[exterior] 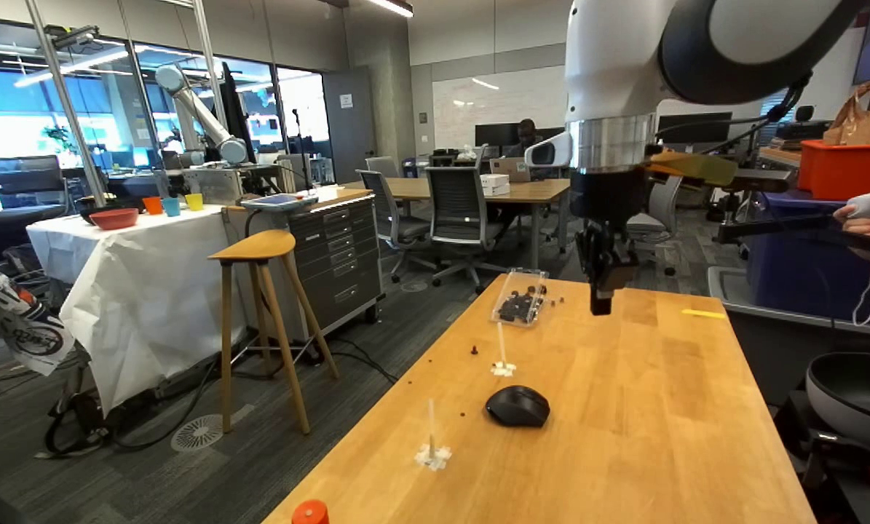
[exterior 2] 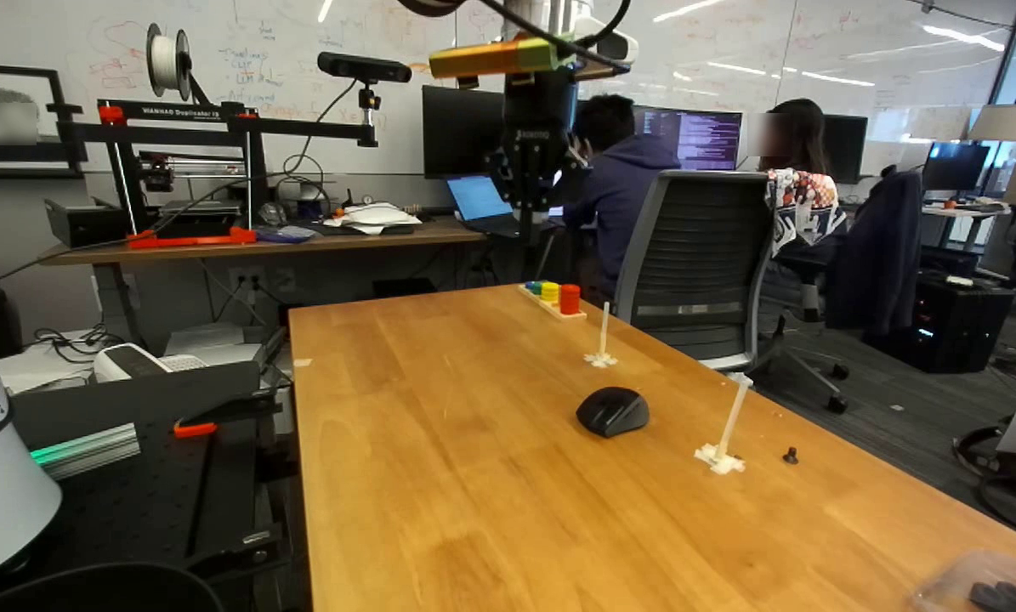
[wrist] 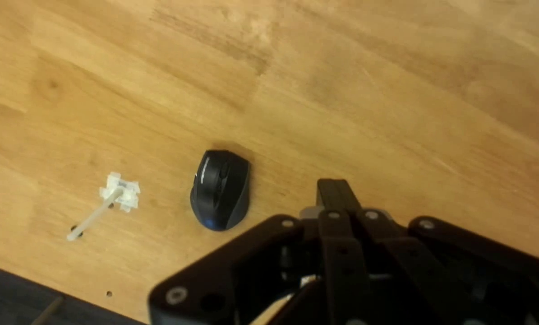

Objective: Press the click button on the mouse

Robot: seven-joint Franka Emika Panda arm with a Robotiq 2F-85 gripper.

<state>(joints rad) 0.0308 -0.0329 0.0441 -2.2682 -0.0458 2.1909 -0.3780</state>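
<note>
The mouse (exterior: 517, 407) is black, low and domed and lies on the wooden table. It also shows in an exterior view (exterior 2: 613, 412) near two thin pegs. In the wrist view the mouse (wrist: 220, 190) lies left of the fingertips, with its wheel and buttons toward the top of the picture. My gripper (exterior: 600, 302) is shut, with its fingers together and nothing between them. It hangs above the table, apart from the mouse. The gripper also shows in an exterior view (exterior 2: 529, 228) and in the wrist view (wrist: 334, 184).
Two thin pale pegs stand taped to the table (exterior: 624, 451), a nearer peg (exterior: 431, 429) and a farther peg (exterior: 502, 346). A clear box (exterior: 520, 298) holds dark bits. A toy with coloured rings (exterior 2: 559, 297) stands at a table edge. A small dark bit (exterior 2: 790, 456) lies loose.
</note>
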